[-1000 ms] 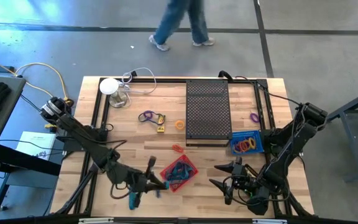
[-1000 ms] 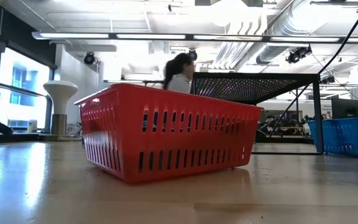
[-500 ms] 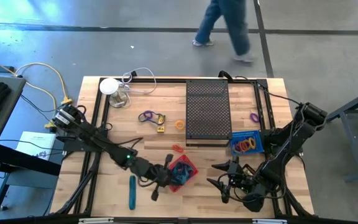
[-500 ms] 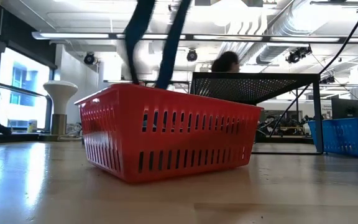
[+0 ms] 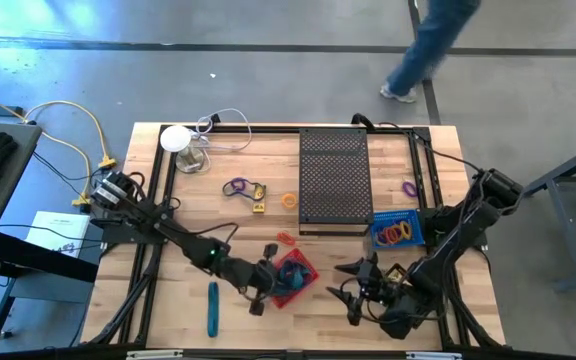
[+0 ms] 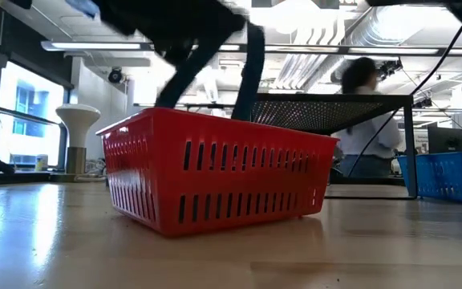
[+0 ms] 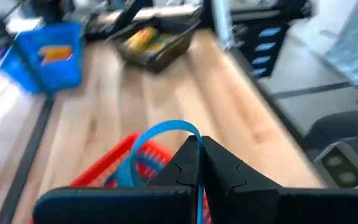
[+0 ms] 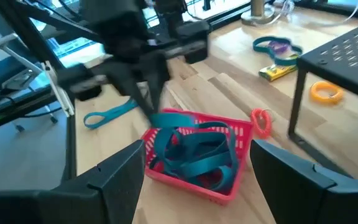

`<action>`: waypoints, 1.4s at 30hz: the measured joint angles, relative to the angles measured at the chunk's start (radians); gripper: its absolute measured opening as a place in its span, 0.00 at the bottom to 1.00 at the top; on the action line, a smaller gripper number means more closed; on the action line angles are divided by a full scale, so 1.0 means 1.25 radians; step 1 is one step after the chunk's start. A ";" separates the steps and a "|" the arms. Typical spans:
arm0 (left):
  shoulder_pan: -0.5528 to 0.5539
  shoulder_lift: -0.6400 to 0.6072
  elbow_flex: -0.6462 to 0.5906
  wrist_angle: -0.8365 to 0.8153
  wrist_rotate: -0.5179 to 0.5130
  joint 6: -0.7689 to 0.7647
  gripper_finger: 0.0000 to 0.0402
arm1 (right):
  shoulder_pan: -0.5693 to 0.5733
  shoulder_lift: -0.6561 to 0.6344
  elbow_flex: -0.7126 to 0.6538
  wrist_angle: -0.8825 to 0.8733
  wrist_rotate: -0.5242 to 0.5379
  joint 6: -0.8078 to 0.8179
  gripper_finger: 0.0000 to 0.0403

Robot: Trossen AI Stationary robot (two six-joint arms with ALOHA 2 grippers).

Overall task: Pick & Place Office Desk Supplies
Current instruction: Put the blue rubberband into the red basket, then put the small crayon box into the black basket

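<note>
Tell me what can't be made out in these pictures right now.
- Low view: the red basket wall hides its contents.
- Low view: left gripper is motion-blurred; the blue loop it pinches shows better in the left wrist view.
- High view: person cut off by top edge.

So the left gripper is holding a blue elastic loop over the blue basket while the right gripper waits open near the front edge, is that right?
Not quite: the basket is wrong. The left gripper, shut on the blue elastic loop, is over the red basket, as the high view shows. The blue basket sits further back on the right. The right gripper does wait open near the front edge.
</note>
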 joint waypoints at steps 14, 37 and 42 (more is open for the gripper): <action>0.053 0.009 0.000 -0.141 0.070 -0.134 0.00 | -0.033 0.010 0.000 0.042 -0.045 -0.034 0.69; 0.036 0.091 0.049 -0.195 0.124 -0.033 0.17 | -0.036 0.009 0.000 0.071 -0.087 -0.063 0.69; 0.008 0.078 0.049 -0.184 0.097 0.047 0.30 | -0.036 0.009 0.000 0.071 -0.093 -0.063 0.69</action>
